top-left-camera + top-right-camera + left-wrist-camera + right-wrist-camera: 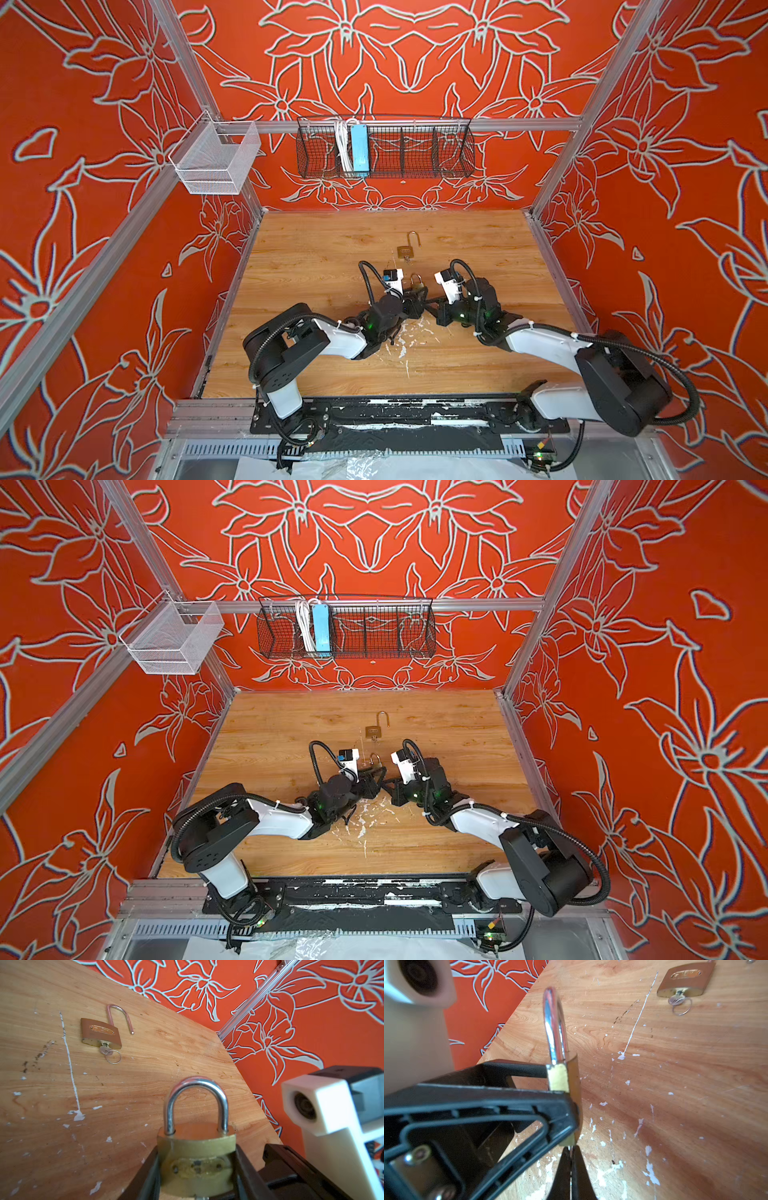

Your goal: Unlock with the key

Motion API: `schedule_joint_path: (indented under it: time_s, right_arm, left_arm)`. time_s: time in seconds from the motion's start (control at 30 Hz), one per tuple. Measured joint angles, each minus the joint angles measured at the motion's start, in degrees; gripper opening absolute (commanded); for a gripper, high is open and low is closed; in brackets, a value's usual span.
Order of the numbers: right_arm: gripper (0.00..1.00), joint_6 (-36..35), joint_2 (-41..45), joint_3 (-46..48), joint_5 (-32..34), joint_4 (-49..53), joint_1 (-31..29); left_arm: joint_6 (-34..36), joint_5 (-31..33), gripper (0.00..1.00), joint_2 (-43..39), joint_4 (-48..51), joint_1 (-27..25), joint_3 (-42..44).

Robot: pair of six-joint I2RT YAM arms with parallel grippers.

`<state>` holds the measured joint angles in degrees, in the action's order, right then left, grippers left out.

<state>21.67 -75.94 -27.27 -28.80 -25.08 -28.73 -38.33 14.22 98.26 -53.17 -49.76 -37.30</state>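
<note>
Padlock (197, 1147) is clamped by its body in the left gripper (196, 1169), held over the middle of the table (311, 257), shackle (196, 1086) shut, so its bottom is offered to the key (571, 1151) pinched tight in the right gripper (571, 1161), likely for turning

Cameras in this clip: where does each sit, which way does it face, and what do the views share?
Both top views: high above the robot's base, looking down and forward over the table; left arm and right arm show whole.
Left wrist: looks along its fingers at the held padlock; the right arm's camera shows.
Right wrist: behind the right gripper, facing the key under that padlock; left gripper shows.
Shared: every view holds the open padlock farther back.
</note>
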Motion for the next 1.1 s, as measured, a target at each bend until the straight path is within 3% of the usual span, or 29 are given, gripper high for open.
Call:
schedule_joint_path:
  time_s: [0.53,1.1]
  right_arm:
    - [0.0,1.8,1.9,1.9,-1.2,0.0,2.1]
    - [0.0,8.5,1.6,1.9,-3.6,3.7,2.9]
  left_arm:
    - [0.8,6.2,0.0,1.4,5.8,-3.0,-4.3]
    - [3.0,10.7,0.0,6.5,-5.9,-5.7,-1.3]
